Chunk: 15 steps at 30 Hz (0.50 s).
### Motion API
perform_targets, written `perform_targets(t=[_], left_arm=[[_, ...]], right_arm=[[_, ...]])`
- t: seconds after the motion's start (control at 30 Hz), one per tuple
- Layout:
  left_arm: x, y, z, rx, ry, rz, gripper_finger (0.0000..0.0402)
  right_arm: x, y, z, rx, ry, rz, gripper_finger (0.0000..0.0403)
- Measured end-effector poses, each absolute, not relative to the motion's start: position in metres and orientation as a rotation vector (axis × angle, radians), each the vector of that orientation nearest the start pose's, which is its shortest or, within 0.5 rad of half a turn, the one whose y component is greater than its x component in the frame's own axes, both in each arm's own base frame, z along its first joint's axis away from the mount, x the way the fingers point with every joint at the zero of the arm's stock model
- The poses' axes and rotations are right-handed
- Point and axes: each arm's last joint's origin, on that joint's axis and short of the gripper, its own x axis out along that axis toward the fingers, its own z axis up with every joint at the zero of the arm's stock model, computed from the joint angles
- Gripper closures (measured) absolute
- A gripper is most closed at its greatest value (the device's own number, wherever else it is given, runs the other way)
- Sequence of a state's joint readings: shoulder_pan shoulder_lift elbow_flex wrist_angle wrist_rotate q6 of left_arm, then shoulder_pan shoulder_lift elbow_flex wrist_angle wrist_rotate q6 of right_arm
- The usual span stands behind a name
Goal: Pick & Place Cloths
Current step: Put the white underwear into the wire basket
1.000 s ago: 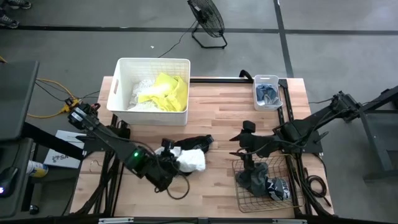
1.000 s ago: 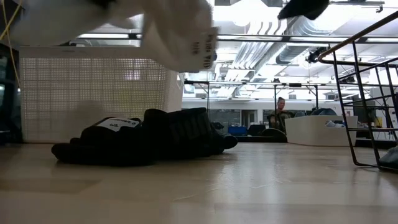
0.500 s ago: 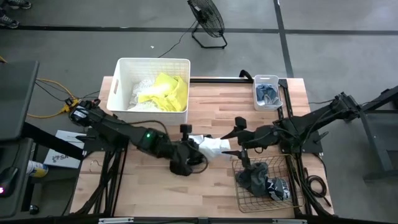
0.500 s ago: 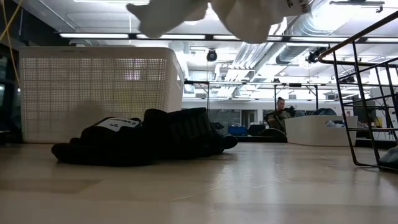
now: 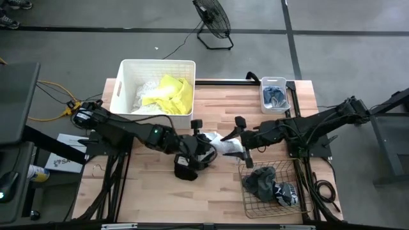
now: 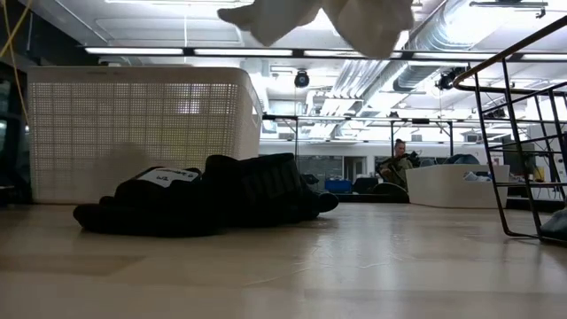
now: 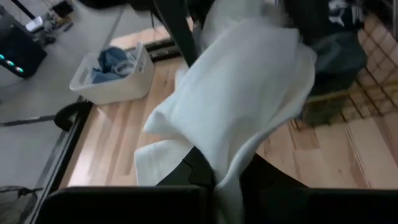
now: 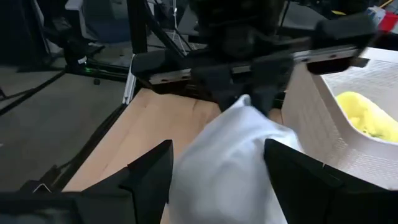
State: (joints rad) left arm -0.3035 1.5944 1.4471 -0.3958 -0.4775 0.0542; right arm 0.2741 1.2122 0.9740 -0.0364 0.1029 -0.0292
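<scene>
So the left gripper [image 5: 203, 144] was near the middle of the table [image 5: 217, 108], its jaws clamped on a white cloth [image 5: 225, 145] and holding it up off the wood. From table level the cloth [image 6: 341, 19] was just hanging at the top of the shot, clear of the surface. The right gripper [image 5: 241, 135] sat right up against the other end of that same cloth, jaws spread wide with the fabric bulging between them, not closed on it as far as I could see.

A black cloth [image 5: 186, 167] with white print lay on the table below the left gripper, toward the front edge. The white tub [image 5: 123, 89] at the back left corner had a yellow cloth [image 5: 176, 94] and some white fabric in it. The wire basket [image 5: 246, 191] at the front right held dark cloths [image 5: 270, 185]. A small bin [image 5: 286, 97] at the back right had grey-blue socks [image 5: 275, 96] inside.
</scene>
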Motion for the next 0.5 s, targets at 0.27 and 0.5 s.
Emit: perform_targets(t=[0.27, 0.5], left_arm=[[0.348, -0.094, 0.347, 0.285, 0.453, 0.149, 0.0382], [0.350, -0.095, 0.350, 0.263, 0.423, 0.128, 0.0382]], right_arm=[[0.281, 0.071, 0.313, -0.071, 0.267, 0.161, 0.0160], [0.282, 0.070, 0.313, -0.046, 0.268, 0.140, 0.0164]])
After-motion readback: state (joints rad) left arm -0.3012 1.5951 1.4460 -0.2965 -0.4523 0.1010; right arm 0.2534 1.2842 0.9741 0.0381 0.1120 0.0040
